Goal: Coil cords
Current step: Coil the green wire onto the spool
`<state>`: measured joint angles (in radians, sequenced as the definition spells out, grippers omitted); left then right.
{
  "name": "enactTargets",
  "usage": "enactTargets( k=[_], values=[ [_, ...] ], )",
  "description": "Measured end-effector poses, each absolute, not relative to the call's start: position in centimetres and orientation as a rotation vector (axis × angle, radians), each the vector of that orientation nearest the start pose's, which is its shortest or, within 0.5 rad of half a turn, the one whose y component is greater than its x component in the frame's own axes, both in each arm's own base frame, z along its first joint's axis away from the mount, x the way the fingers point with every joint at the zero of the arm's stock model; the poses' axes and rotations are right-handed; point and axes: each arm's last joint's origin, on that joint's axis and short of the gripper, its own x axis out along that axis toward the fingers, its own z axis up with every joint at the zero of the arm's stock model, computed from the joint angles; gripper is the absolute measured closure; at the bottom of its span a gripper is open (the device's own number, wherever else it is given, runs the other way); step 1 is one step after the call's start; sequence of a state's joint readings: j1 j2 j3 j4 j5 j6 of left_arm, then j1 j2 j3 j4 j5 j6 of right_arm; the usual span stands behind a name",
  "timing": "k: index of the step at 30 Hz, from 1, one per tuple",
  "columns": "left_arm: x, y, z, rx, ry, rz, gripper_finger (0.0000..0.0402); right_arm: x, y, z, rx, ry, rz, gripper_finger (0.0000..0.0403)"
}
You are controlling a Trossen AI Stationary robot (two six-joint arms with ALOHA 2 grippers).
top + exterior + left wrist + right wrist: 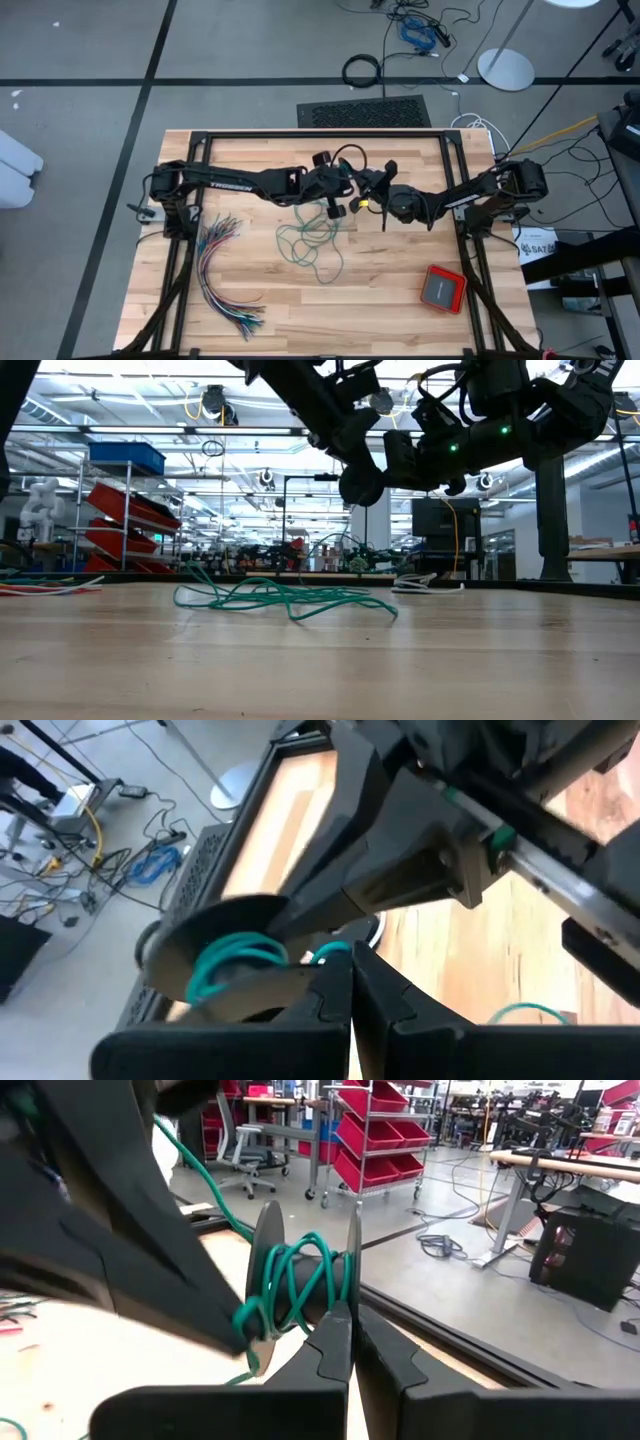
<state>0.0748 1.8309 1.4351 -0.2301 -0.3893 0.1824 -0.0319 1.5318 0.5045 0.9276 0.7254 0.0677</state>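
Note:
A black spool [300,1280] with two disc flanges carries several turns of the teal-green cord [290,1285] and hangs high above the table's middle. My right gripper [350,1342] is shut at the spool, coming from the table's right. My left gripper [350,988] comes from the left, shut on the same cord just beside the spool [225,935]. The rest of the teal cord [310,240] lies in a loose tangle on the wood below, also seen in the low view [285,597]. A short white cord end [428,585] lies on the table farther back. My left gripper pinches a strand of the teal cord [328,955] between its two fingertips, right beside the wound turns. Its fingers slant down toward the spool from the table's left. The held bit is clear of the table. My right gripper pinches the thin edge of one spool flange [352,1265] between its two shut fingers. The fingers lie about level, coming from the table's right. The spool is lifted clear of the table with its axis lying across the fingers.
A fanned bundle of many-coloured wires [225,275] lies at the table's near left. A red box [443,288] sits near the right front corner. The black frame rails [320,133] run along the table's edges.

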Motion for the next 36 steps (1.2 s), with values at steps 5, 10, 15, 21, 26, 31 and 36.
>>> enactTargets(
  k=[5,10,15,21,26,31,36],
  values=[
    [41.2,4.0,27.8,0.312,0.698,0.421,0.0401,27.6,-2.8,17.9,0.026,0.081,-0.758,0.0403],
    [40.8,4.1,29.0,0.361,0.784,0.443,0.0401,27.6,-2.6,17.7,0.019,0.097,-0.75,0.0403],
    [39.9,4.3,29.5,0.431,0.875,0.47,0.0401,27.6,-2.5,17.7,0.021,0.093,-0.747,0.0403],
    [38.9,5.4,29.9,0.468,0.942,0.488,0.0402,27.7,-2.1,18.1,0.002,0.065,-0.731,0.0403],
    [38.3,6.5,29.6,0.462,1.002,0.499,0.0401,27.7,-1.5,18.4,-0.021,0.044,-0.712,0.0403],
    [38.1,7.0,29.5,0.455,1.019,0.499,0.0402,27.7,-1.4,18.5,-0.03,0.042,-0.713,0.0403],
    [38.1,7.1,29.5,0.453,1.022,0.501,0.0394,27.7,-1.4,18.5,-0.035,0.043,-0.713,0.0403]
  ],
)
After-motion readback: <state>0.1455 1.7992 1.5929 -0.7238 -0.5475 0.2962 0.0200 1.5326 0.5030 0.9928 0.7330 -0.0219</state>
